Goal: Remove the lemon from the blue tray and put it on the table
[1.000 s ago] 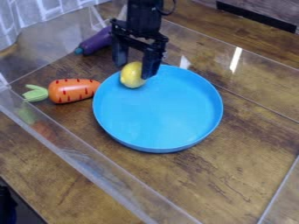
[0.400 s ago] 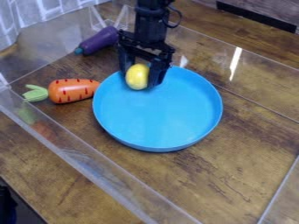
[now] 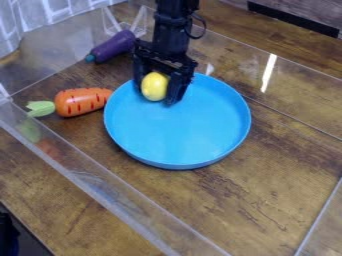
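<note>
Lemon [image 3: 155,86] at far-left rim of blue tray [image 3: 187,130], straddled by spread, unclenched gripper [image 3: 159,84] jaws; carrot [image 3: 78,101] on table [image 3: 281,190] left of tray.

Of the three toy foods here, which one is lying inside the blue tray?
The lemon, yellow, at the blue tray's far left edge. The carrot and purple eggplant both lie on the table.

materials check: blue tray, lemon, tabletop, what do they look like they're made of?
Blue tray: looks like molded plastic, uniform bright blue, smooth with a soft sheen.
Lemon: probably a plastic or rubber toy, with even yellow, smooth skin; it is too small to tell which.
Table: wood planks, or a wood-look surface, dark brown with visible grain, glossy enough to mirror window light.
</note>
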Robot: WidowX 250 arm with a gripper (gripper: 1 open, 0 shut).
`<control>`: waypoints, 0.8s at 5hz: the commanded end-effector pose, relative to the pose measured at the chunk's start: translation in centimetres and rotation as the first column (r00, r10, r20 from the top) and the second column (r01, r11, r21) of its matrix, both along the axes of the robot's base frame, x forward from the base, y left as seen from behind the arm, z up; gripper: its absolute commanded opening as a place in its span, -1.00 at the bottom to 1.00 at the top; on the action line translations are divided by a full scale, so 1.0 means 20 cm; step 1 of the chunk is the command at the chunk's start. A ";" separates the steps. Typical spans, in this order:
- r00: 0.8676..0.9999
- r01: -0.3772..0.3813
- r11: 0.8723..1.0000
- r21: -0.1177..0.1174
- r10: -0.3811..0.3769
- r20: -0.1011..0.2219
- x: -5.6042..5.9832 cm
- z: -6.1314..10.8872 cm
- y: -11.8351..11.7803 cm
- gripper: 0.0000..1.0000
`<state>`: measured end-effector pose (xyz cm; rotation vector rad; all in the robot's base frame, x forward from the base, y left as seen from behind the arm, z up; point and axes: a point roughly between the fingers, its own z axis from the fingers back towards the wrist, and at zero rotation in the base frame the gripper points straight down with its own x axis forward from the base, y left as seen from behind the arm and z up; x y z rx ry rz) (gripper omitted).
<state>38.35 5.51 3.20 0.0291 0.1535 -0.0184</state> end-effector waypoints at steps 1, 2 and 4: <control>0.991 -0.118 0.993 0.017 0.116 0.062 0.05 0.11 0.08 1.00; 0.986 -0.155 0.988 0.017 0.154 0.058 0.01 0.10 0.11 -1.00; 0.982 -0.177 0.984 0.012 0.176 0.072 -0.05 0.16 0.14 -1.00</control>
